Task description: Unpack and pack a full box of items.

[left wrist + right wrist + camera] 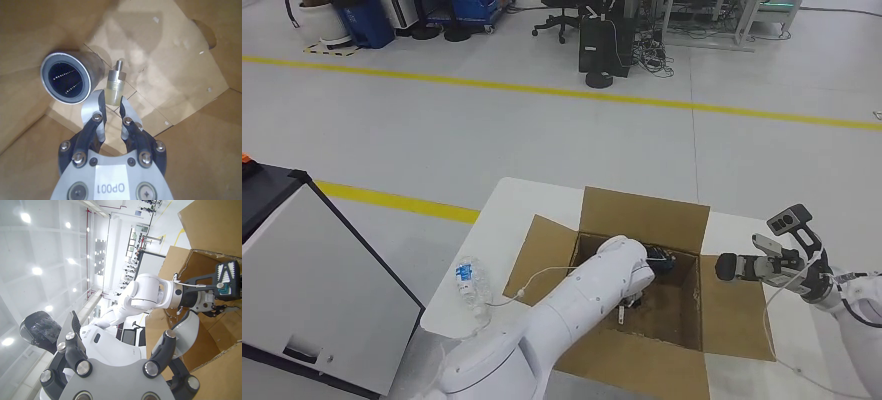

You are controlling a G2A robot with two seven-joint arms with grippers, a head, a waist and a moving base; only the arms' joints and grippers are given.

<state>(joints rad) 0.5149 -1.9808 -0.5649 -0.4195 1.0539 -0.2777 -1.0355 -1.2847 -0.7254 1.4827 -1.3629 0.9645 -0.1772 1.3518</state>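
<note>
White table (504, 210), rounded corners, stands on a grey floor. Cardboard box (642, 215) sits on it approx. mid-table, open at the top w/ all four flaps folded out; the side and near flaps lie low over the tabletop, the far flap stands up more. Clear plastic bottle (470, 282) w/ blue label lies on its side nr the table's left edge, beside the box's left flap, not touching it.

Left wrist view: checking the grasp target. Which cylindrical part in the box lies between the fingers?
The small translucent part with the threaded stud, flanked by the left gripper; the large dark hollow cylinder lies outside its fingers.
</note>
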